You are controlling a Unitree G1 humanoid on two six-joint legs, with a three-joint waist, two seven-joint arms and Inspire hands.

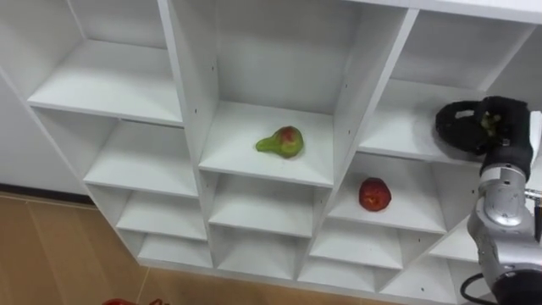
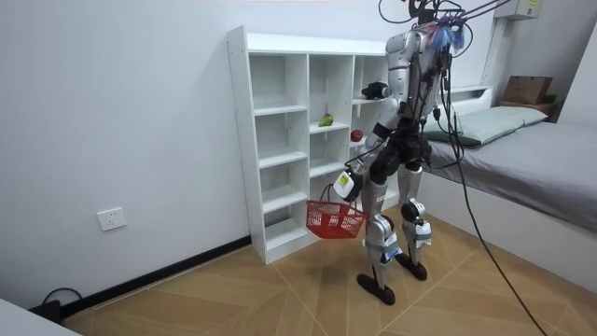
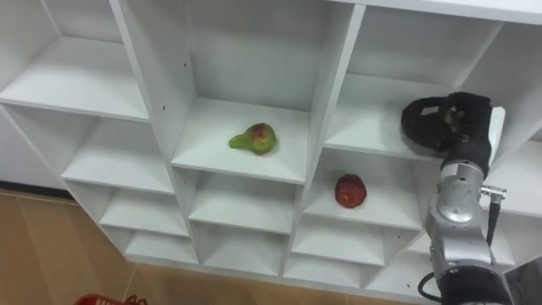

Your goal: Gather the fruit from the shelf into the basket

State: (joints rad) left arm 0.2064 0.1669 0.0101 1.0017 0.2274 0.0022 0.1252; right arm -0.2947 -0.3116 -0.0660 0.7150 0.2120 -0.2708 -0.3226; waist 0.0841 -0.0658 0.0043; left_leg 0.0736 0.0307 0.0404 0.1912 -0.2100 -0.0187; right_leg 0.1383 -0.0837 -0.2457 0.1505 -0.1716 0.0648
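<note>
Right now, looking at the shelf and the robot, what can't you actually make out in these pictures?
1. Whether the right hand holds anything: the eye views show its back, which hides the palm, and in the room view it is too small.
2. What lies in the red basket hanging from the left hand: too small in the room view, and cut off by the bottom edge in the eye views.

Silver-grey humanoid with dark joints at waist and knees, black feet, a black right robot hand (image 1: 498, 119) on a ribbed silver-grey cylindrical forearm, and dark cables and straps bunched at head and shoulders.
</note>
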